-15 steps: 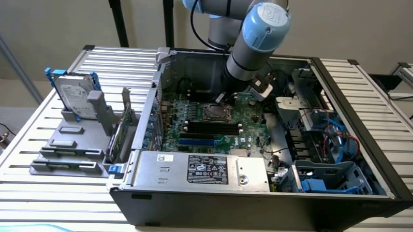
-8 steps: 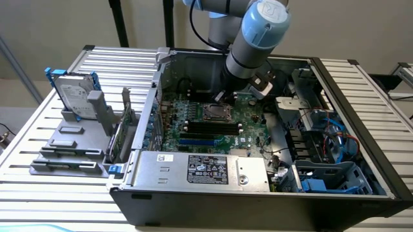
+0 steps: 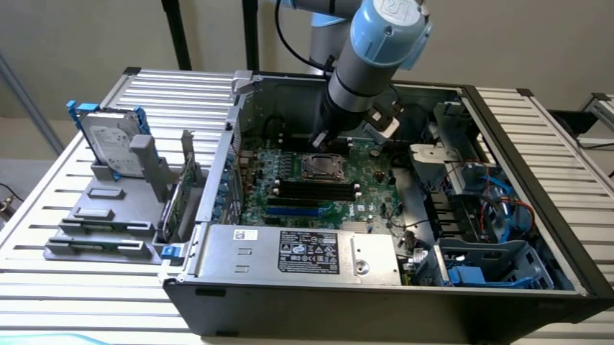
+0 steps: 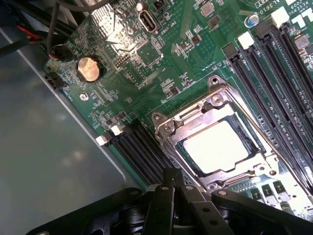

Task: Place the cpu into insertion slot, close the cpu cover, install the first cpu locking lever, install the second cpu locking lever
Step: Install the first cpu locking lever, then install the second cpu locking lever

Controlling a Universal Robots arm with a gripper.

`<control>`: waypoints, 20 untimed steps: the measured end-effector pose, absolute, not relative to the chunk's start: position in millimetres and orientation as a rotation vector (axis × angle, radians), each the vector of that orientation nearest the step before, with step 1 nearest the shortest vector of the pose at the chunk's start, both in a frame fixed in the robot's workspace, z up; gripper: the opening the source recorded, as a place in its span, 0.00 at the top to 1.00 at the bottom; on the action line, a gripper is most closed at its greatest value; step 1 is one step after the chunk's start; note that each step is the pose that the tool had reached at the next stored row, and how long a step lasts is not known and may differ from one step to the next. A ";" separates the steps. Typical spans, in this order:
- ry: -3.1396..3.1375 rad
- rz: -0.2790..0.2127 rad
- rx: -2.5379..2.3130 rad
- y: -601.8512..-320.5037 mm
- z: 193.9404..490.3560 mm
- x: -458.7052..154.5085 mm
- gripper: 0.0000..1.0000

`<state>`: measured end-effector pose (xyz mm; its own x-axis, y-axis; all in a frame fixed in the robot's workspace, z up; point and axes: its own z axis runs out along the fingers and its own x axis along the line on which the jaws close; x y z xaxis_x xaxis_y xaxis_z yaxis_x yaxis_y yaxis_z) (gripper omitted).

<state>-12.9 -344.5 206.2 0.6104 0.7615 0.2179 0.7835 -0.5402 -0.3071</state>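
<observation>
The cpu point(image 4: 217, 146) lies flat in the insertion slot point(image 4: 182, 147), its bright metal top showing through the cut-out. Over it the cpu cover point(image 4: 195, 113) sits lowered as a silvery frame around the chip. My gripper point(image 4: 172, 182) hovers at the socket's edge, beside the short black memory slots point(image 4: 139, 152); its dark fingers meet at the tips and hold nothing. In the exterior view the gripper point(image 3: 324, 141) hangs just behind the socket point(image 3: 320, 167) on the green board point(image 3: 287, 198), inside the open computer case. I cannot make out the locking levers.
Long black memory slots point(image 4: 274, 73) run beside the socket. A coin battery point(image 4: 89, 69) and cables point(image 4: 49, 34) lie near the case wall. The power supply point(image 3: 307, 251) fills the case front, drive cages point(image 3: 479, 208) the exterior view's right. A hard drive point(image 3: 108, 144) stands outside.
</observation>
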 end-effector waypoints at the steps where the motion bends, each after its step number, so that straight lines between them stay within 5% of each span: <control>1: -1.238 -0.082 -2.465 -344.5 206.2 -12.9 0.89; 20: -1.237 -0.083 -2.463 -349.7 209.9 -13.4 0.89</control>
